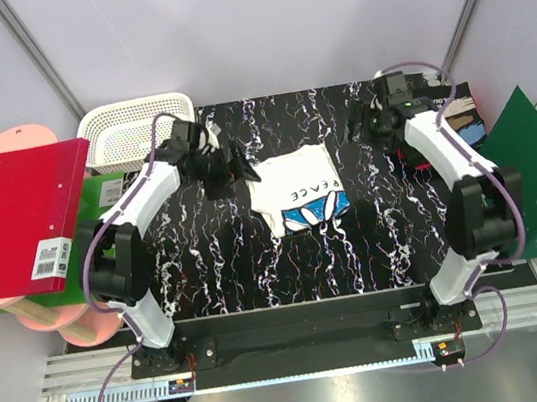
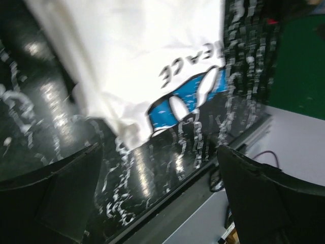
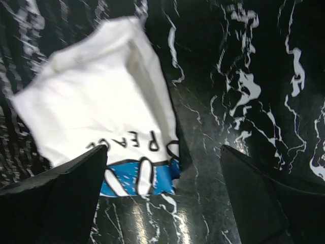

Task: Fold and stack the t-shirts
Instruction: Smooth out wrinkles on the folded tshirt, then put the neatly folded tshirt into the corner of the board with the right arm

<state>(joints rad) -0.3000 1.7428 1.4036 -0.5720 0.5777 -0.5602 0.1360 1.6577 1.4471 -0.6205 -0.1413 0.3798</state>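
Count: one white t-shirt (image 1: 297,192), two arms, two grippers, one basket (image 1: 132,130), one red binder (image 1: 19,223), two green binders, one at left (image 1: 96,198) and one at right (image 1: 536,161). T-shirt folded into a rough rectangle, lying flat around the middle of the black marbled table (image 1: 258,263), dark lettering and blue-and-white print on the half toward the arm bases. Left gripper (image 2: 159,152): fingers (image 2: 61,193) spread wide, nothing between them, moving just beside the shirt's far left corner; contact with the cloth not decidable. Right gripper (image 3: 163,152): fingers (image 3: 264,198) spread wide too, nothing clamped, near the shirt's far right side with a strip of bare table between. Edges: shirt well inside the tabletop, bare surface on all four sides, widest bands toward the left and right edges, narrower strip toward the far edge. Basket off the far left corner, beside the left arm's wrist. Red binder and left green binder outside the left edge, right green binder outside the right edge. Dark flat item (image 1: 468,115) at the far right corner, partly under the right arm, too hidden to identify. Roomiest zones: near half of the table between the two arm bases, plus the flanks left and right of the shirt.
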